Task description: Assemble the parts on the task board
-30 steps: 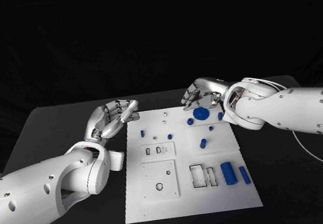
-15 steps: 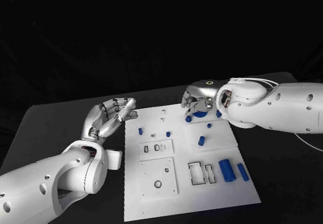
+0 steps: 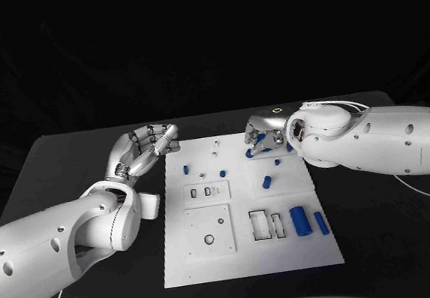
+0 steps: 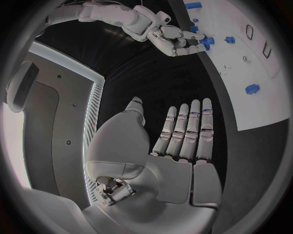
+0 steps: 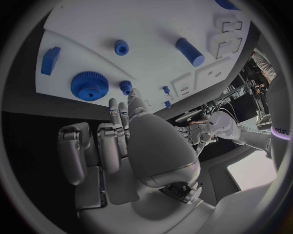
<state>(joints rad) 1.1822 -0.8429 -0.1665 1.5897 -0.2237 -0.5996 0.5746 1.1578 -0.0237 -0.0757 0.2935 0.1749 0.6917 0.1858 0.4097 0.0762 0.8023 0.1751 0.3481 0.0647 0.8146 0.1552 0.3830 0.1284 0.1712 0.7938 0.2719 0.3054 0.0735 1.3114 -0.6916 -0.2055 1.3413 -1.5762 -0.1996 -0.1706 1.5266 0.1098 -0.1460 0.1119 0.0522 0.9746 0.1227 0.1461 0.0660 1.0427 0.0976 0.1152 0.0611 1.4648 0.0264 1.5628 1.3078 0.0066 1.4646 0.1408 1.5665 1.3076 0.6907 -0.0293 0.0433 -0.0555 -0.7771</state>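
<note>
The white task board (image 3: pixel 250 254) lies in the middle of the black table. Small blue parts stand on it: a peg (image 3: pixel 185 169), a short cylinder (image 3: pixel 267 182), and two larger cylinders (image 3: pixel 300 219) near its right edge. My right hand (image 3: pixel 265 135) hovers over the board's far right corner, fingers pointing down, and partly hides the blue gear (image 5: pixel 90 86). A small blue toothed piece (image 5: pixel 126 86) sits just off the thumb tip, and nothing is in that hand's (image 5: pixel 122 141) grasp. My left hand (image 3: pixel 144 148) is raised beside the board's far left corner, its fingers (image 4: pixel 186 131) partly bent.
A blue block (image 5: pixel 50 60) lies near the board's right edge, to the right of the gear. Rectangular and round sockets (image 3: pixel 261 227) are cut into the board's near half. Black table (image 3: pixel 404 242) surrounds the board on both sides.
My right hand has come down and to the left over the blue gear, which it now partly covers. The left hand has stayed in place.
</note>
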